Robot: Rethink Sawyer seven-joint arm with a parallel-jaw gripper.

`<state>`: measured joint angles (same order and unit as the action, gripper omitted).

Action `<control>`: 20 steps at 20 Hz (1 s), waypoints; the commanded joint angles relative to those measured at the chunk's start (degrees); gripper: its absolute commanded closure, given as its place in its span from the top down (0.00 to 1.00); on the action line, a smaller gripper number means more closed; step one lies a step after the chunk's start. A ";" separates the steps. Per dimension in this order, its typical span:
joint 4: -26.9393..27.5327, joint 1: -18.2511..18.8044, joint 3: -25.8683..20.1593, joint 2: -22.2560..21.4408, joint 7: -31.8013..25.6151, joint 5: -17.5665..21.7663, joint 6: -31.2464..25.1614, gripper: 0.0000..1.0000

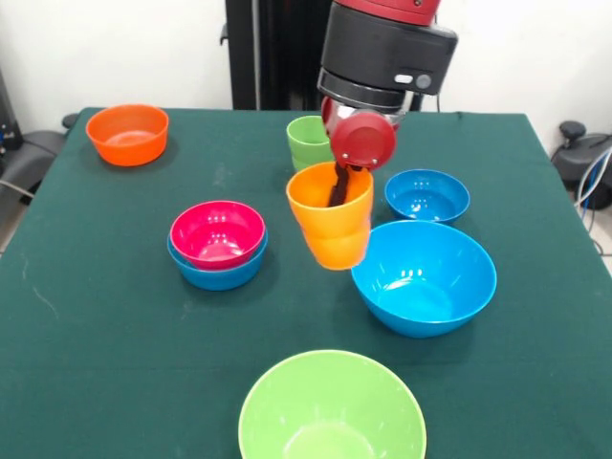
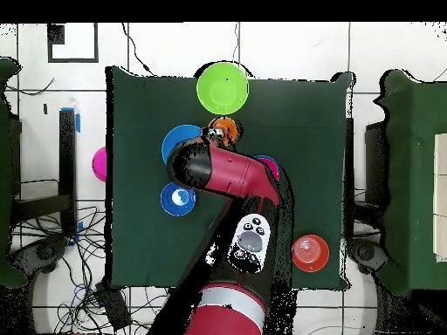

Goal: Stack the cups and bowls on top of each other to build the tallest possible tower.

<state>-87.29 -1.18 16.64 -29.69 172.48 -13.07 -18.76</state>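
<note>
Front and overhead views share table [image 1: 115, 287]

Bright, even light falls from above in the front view, leaving small white glints inside the large blue bowl [image 1: 424, 276] and the pink-red bowl [image 1: 217, 232]. Shadows on the green desk [image 1: 105, 306] are soft and faint, tucked just beneath each bowl. The lime green bowl [image 1: 331, 411] at the near edge looks slightly soft.
</note>
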 commanded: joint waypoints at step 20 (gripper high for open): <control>-7.16 2.66 -8.25 0.08 -2.22 0.15 1.42 0.00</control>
<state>-89.56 -0.62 15.39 -30.06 172.48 -16.19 -17.17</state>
